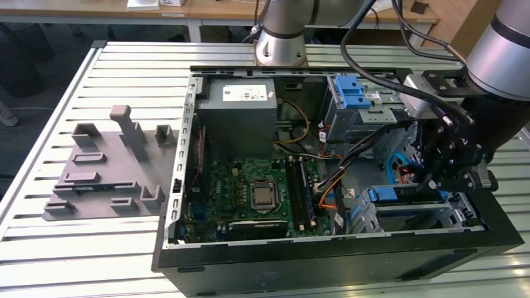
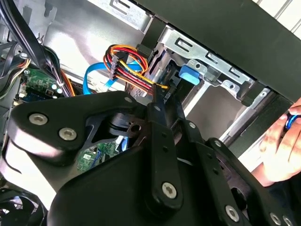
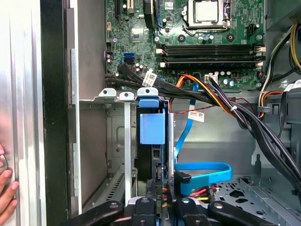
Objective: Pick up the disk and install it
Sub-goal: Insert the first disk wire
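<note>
black gripper (image 3: 162, 207) linkage is filling the first wrist view's lower edge; i cannot tell its finger state. just above it, the disk (image 3: 153, 129) is sitting edge-on in the drive cage (image 3: 110, 141), centre frame.

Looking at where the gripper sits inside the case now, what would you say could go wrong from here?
Two risks, as I judge them. The gripper hangs low by the drive cage, right beside the bundled cables; any sideways motion could snag or tug one. A person's hand rests at the case's edge, close to the arm, and might be pinched if the arm shifts.
</note>
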Motion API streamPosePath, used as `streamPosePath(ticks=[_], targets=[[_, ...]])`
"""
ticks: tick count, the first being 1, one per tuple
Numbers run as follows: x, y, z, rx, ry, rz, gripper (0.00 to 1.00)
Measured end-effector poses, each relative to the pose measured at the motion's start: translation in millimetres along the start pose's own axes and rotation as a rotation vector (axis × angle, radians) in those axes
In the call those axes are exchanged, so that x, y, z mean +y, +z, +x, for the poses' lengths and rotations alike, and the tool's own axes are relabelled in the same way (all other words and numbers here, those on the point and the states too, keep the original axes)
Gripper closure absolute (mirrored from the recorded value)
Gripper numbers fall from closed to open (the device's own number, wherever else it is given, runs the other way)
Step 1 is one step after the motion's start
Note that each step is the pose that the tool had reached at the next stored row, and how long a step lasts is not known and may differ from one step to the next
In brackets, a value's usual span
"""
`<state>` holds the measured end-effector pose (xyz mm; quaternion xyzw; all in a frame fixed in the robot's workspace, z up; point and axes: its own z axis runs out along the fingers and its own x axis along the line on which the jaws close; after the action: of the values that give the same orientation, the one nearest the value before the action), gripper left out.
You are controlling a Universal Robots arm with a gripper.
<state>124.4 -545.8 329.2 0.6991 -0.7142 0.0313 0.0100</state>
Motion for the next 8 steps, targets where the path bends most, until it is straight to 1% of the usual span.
streamPosePath(ticks=[6,7,8], targets=[[-0.2,-6.1,0.4,-0.0002,0.000,0.0000,0.76],[-0.2,-6.4,0.4,-0.0005,0.000,0.0000,0.77],[-0.2,-6.9,0.4,-0.0002,0.000,0.0000,0.84]])
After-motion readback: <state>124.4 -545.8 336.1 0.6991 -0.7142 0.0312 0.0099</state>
